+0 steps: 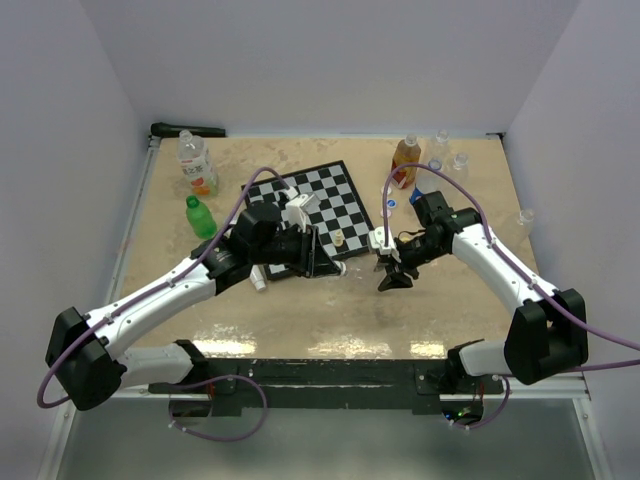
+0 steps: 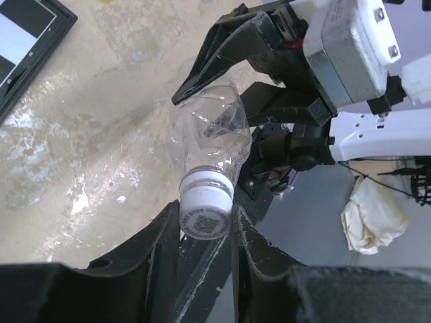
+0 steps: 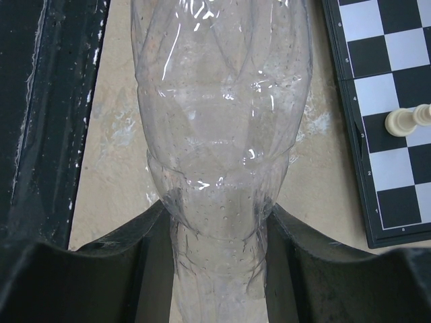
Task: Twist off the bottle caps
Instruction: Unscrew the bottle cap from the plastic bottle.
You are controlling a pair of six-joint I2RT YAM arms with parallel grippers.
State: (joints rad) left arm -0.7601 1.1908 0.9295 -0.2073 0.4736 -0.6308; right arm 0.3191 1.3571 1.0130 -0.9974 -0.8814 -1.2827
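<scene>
Scene: two arms meet over the middle of the worktop, just off the near right corner of the chessboard.
Bottle: the bottle is clear, unlabelled and lying on its side, strung between the two grippers with its neck toward the left arm.
Cap: the cap is white with a printed code on its top, and it sits on the neck above the collar ring. No gap shows, so it looks fully screwed down.
Left gripper: the left gripper has its fingers closed against both sides of the cap.
Right gripper: the right gripper is clamped on the bottle's body, and the thin wall puckers inward where the pads bite.
Step in hand: the grip is set at both ends, so by the look of it this is the start of the twist — one arm anchors, the other turns.
Next move: the left wrist should roll about the bottle's long axis while the right holds firm. Several turns with re-grips between are likely needed, with a slight draw away as the thread runs out.
Risk: the soft body may spin or crumple in the right jaws before the cap yields.
Waiting: a green bottle sits near the left edge and an orange-labelled bottle toward the far right corner — both appear capped.
Bystander: a pale chess piece stands on the board, apart from the work.
</scene>
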